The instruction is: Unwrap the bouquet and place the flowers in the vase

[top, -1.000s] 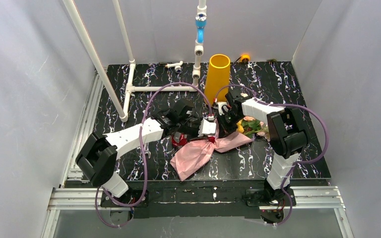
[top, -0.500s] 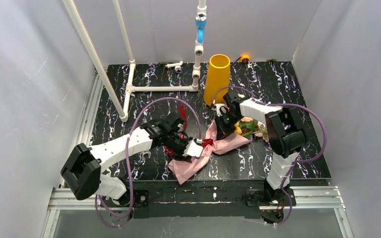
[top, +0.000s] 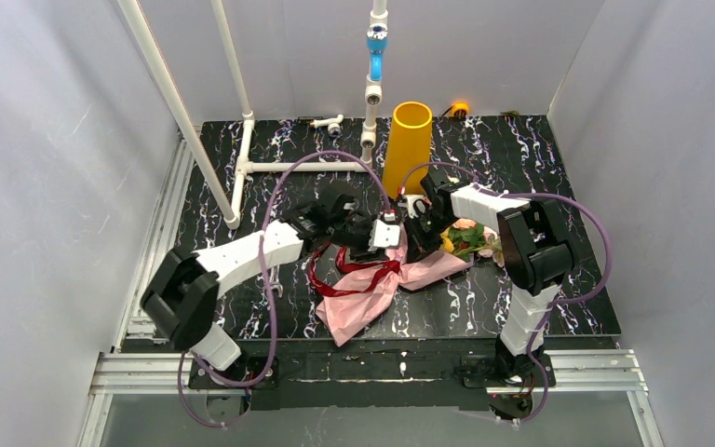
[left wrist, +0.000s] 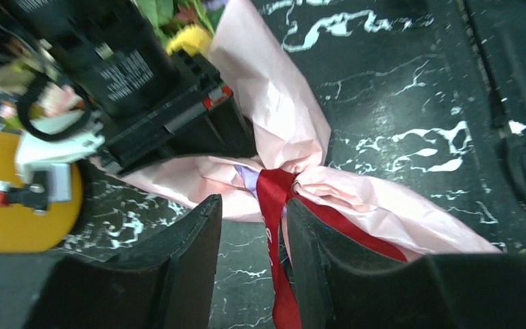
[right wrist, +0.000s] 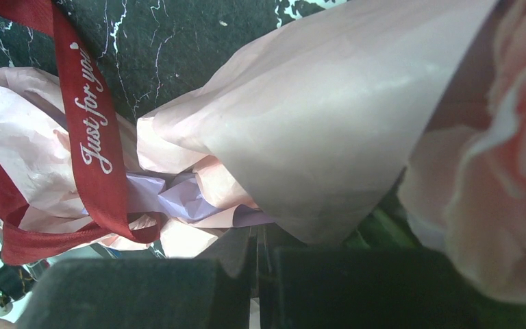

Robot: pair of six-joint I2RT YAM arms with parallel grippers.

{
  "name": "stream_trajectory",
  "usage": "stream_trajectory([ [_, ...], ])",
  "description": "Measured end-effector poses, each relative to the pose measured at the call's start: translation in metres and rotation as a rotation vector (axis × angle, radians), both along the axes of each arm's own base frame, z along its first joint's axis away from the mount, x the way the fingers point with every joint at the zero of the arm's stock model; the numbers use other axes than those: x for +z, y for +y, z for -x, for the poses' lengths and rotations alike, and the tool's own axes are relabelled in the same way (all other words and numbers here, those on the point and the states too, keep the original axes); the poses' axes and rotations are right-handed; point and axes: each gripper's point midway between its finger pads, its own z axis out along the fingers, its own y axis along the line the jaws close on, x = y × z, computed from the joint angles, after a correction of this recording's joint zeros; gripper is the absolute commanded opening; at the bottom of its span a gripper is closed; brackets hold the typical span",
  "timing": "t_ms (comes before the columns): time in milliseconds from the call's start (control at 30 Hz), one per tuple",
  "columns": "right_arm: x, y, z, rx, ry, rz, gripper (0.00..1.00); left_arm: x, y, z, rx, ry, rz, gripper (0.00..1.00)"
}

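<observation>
The bouquet lies mid-table in pink crinkled paper, pinched at a waist where the dark red ribbon still wraps it. Loose ribbon loops on the table to the left of the wrap. My left gripper hovers at that waist, open, and one ribbon strand runs between its fingers without being clamped. My right gripper is shut on the paper's edge beside the flowers. A pink rose fills the right of that view. The mustard-yellow vase stands upright just behind both grippers.
A white pipe frame runs across the back left. A vertical pipe with a blue section rises next to the vase. A small orange object sits at the back edge. White walls close in on both sides.
My left gripper went shut on the ribbon to open: it pulled the ribbon toward the near left, then came back to the bouquet's waist. The ribbon now lies slack. The right arm stayed put.
</observation>
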Motion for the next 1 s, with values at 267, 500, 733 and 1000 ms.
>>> stream_trajectory([
  [267, 0.000, 0.000, 0.000, 0.001, 0.005, -0.004, 0.01, -0.075, -0.005, -0.017, 0.038, 0.072, -0.128, 0.47],
  [500, 0.001, 0.001, 0.000, 0.001, 0.006, -0.006, 0.01, -0.093, -0.009, -0.017, 0.032, 0.074, -0.169, 0.30],
  [733, 0.000, 0.000, 0.001, -0.014, 0.016, -0.018, 0.01, -0.094, -0.012, -0.019, 0.030, 0.104, -0.207, 0.00],
  [1000, -0.001, 0.000, 0.002, -0.031, 0.028, -0.020, 0.01, -0.053, -0.014, -0.013, 0.060, 0.129, -0.154, 0.00],
])
